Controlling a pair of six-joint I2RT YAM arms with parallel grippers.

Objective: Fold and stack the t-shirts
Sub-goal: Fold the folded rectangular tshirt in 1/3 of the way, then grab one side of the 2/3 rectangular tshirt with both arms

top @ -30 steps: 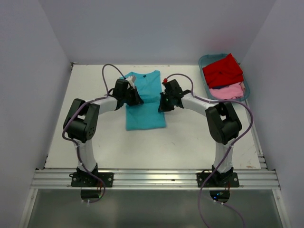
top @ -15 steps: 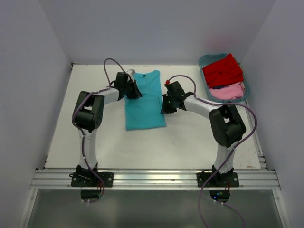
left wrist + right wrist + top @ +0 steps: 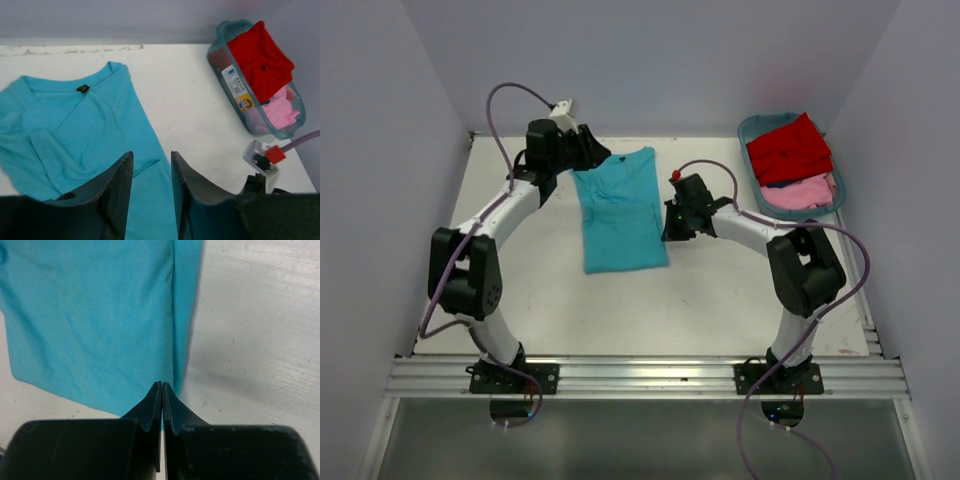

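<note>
Three t-shirts in sight. The turquoise t-shirt [image 3: 620,210] lies flat near the middle of the table [image 3: 720,290], folded lengthwise into a long strip with its collar toward the far wall. The red t-shirt [image 3: 788,148] and pale pink t-shirt [image 3: 807,190] are heaped in the teal tub [image 3: 748,130] at the far right corner, red at the far end and pink at the near end. The left gripper [image 3: 598,153] hangs raised just off the turquoise shirt's far left corner, at the collar end. Its wrist view shows the two fingers [image 3: 117,195] standing apart with a clear gap, holding nothing, and the cloth lies below, apart from them. The right gripper [image 3: 670,228] is low at the shirt's right long edge. Its wrist view shows the jaws pressed together tip to tip, directly over that folded edge near the hem. A sliver of turquoise shows along the seam between them, but whether any cloth is pinched cannot be told. Only the left wrist view resolves the sleeve folded in across the chest and a white sticker [image 3: 235,87] on the tub's side wall. Only the right wrist view shows the shadow on the table beside the shirt's edge. Only the top view gives the shirt's whole outline with both arms flanking it.
</note>
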